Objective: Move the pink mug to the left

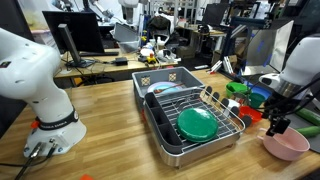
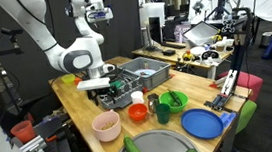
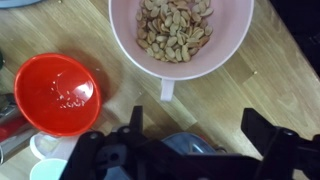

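Note:
The pink mug (image 3: 180, 35) is a wide pale pink cup with tan peanuts inside and a short handle (image 3: 167, 88) pointing toward my gripper. It stands on the wooden table in both exterior views (image 1: 286, 146) (image 2: 107, 126). My gripper (image 3: 200, 125) is open and empty, its two black fingers spread just short of the handle. It hovers above and beside the mug in both exterior views (image 1: 278, 122) (image 2: 110, 91), not touching it.
A smaller red cup (image 3: 57, 92) (image 2: 138, 112) stands right beside the mug. A green bowl (image 2: 174, 100), a metal cup (image 2: 163, 112) and a blue plate (image 2: 203, 123) are close by. A dish rack (image 1: 225, 105) holds a green plate (image 1: 197, 123). Another white arm (image 1: 45, 90) stands across the table.

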